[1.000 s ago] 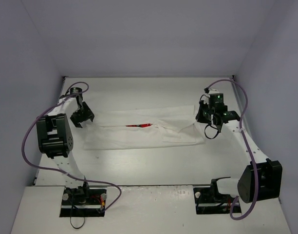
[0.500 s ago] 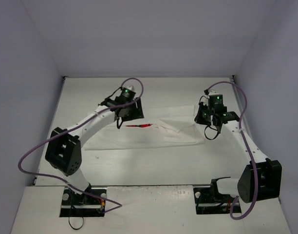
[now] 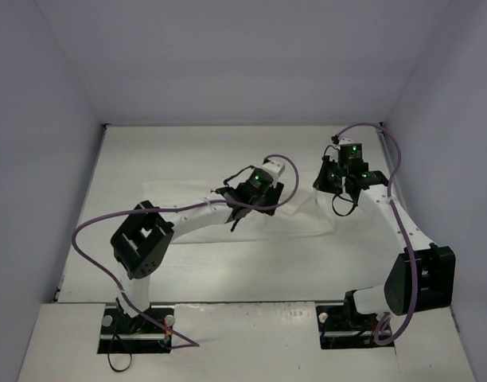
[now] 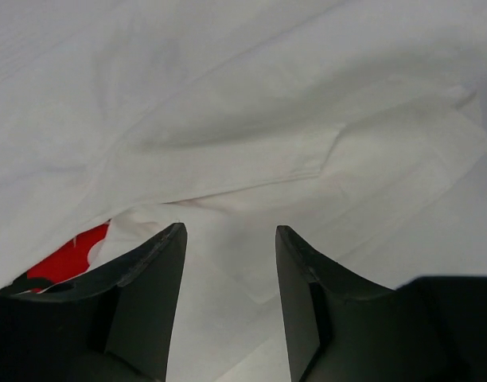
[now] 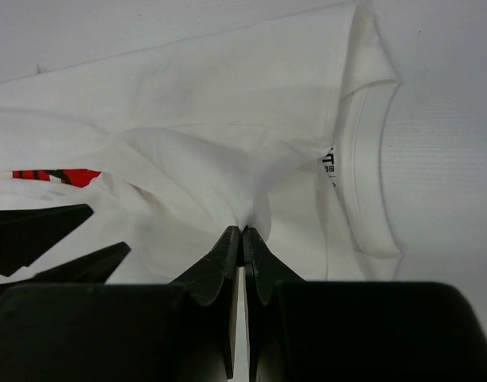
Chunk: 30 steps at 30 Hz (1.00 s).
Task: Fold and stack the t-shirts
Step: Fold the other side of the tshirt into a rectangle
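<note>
Right wrist view first: the right gripper [image 5: 242,232] has its jaws pressed together on a pinch of white cloth, a peak of the t-shirt [image 5: 227,103] pulled up into a little tent. The ribbed collar [image 5: 363,159] and neck label [image 5: 329,163] sit just to the right of the pinch, and a strip of the red graphic [image 5: 56,175] shows at the left.

Over to the left wrist view: the left gripper [image 4: 227,239] hangs with jaws spread and nothing between them, right above layered folds and a hemmed edge. A flash of red shows by its left finger.

From the top view, the shirt lies in a long band across the middle of the table [image 3: 188,151]. The left arm reaches over its centre, and the right claw is at its right end.

Handling looks easy on weight and tricky on shape. This is thin, limp cotton that will sag, drag and crease wherever it is unsupported. I'd take it at a hem or a doubled edge, catching both layers, not a single loose ply.
</note>
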{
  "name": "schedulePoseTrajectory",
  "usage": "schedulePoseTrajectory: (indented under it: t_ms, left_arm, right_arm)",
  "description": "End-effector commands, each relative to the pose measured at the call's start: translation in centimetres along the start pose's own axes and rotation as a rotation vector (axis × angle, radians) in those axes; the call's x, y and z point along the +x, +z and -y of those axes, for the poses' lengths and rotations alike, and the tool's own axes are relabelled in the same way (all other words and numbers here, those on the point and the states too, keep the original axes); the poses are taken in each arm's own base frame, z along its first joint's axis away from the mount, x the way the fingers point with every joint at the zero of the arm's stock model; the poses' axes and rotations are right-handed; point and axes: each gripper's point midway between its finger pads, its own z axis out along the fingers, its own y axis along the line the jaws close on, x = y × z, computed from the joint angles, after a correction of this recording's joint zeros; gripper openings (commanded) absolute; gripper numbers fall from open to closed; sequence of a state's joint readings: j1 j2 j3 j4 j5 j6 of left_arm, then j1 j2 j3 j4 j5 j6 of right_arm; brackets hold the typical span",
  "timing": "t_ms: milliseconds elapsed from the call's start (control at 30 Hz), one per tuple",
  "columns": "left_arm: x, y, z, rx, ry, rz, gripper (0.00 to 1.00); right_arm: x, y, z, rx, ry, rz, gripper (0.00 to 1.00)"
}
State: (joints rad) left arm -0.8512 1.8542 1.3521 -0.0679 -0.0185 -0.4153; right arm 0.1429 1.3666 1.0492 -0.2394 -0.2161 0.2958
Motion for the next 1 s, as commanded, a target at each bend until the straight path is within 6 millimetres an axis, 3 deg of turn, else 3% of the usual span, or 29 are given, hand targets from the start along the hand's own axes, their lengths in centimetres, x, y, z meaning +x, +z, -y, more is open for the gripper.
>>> schedulePoseTrajectory:
  t_ms: [0,267,633,800,967]
  left_arm:
    - [-5.6,0.0,3.8,0.053,0.223,0.204,0.45]
    - [-3.8,2.6,6.5,0.043,0.428,0.192,0.45]
    - [-2.5,4.8,6.4,0.021,0.464,0.173,0.37]
    - [-1.6,4.6,6.1,0.032,0.444,0.181,0.37]
    - [-2.1,3.9,6.4,0.056,0.400,0.245,0.38]
  right_arm:
    - [-1.6,0.0,-0.9,-0.035,0.018,0.032,0.00]
    - [-1.3,0.7,-1.0,-0.044,0.017,0.010,0.00]
    - [-0.8,0.9,-0.9,-0.046,0.028,-0.006,0.00]
    - [-0.5,1.2,-0.5,-0.037,0.046,-0.017,0.00]
    - [0.0,1.8,0.3,-0.035,0.080,-0.045,0.00]
